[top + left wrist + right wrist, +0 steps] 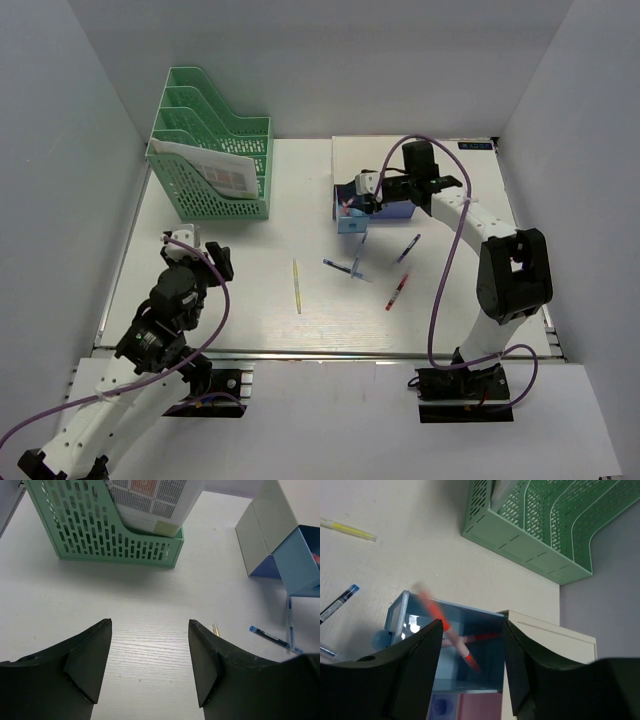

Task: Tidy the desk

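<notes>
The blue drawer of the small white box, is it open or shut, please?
Open: the blue drawer juts out of the small white box, with red pens inside.

We could read no words or numbers anywhere. The printed sheet [228, 176] in the green file rack [215, 150] carried dense rows of fine print with coloured blocks. Even in the left wrist view, where the sheet [150, 502] came closest, the characters stayed too small to make out. A small dark label [477, 146] at the back right of the table [250, 300] bore pale marks that we could not decipher. The pens [352, 268] showed no legible lettering.
</notes>
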`<control>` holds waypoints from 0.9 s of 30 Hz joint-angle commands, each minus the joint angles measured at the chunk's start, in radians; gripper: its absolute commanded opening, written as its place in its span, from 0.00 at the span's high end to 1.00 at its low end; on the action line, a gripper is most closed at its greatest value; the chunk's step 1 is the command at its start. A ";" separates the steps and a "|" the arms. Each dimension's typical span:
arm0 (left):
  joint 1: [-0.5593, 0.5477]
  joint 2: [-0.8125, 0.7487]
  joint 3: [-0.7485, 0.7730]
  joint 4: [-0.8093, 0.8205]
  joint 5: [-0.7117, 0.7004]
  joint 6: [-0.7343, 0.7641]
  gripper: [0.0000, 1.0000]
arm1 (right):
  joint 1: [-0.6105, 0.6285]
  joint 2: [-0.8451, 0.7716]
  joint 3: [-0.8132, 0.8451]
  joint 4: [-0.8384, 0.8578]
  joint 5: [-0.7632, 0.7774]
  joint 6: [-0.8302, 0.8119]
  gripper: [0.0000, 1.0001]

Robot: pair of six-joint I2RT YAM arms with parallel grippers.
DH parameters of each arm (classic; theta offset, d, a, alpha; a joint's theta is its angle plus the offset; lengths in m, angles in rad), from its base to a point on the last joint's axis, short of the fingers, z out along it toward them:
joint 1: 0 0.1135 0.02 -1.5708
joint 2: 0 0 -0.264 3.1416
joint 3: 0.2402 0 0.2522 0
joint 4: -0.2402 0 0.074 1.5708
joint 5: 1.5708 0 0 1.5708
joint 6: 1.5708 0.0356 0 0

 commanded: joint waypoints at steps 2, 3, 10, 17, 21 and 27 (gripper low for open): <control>-0.004 0.031 -0.011 0.019 0.063 0.015 0.27 | -0.010 -0.060 -0.017 -0.035 -0.009 -0.053 0.41; -0.004 0.046 -0.011 0.033 0.085 0.016 0.27 | -0.016 -0.091 -0.022 -0.039 -0.012 -0.053 0.41; 0.006 0.346 0.046 0.035 0.327 -0.014 0.24 | -0.049 -0.284 -0.101 0.074 0.011 0.243 0.81; 0.006 0.595 0.156 0.038 0.446 -0.097 0.26 | -0.074 -0.557 -0.410 0.280 0.202 0.946 0.87; -0.014 0.722 0.253 0.023 0.465 -0.134 0.43 | -0.098 -0.668 -0.546 0.212 0.152 0.978 0.30; -0.025 0.943 0.356 -0.060 0.463 -0.213 0.71 | -0.140 -0.833 -0.717 0.318 0.196 1.136 0.45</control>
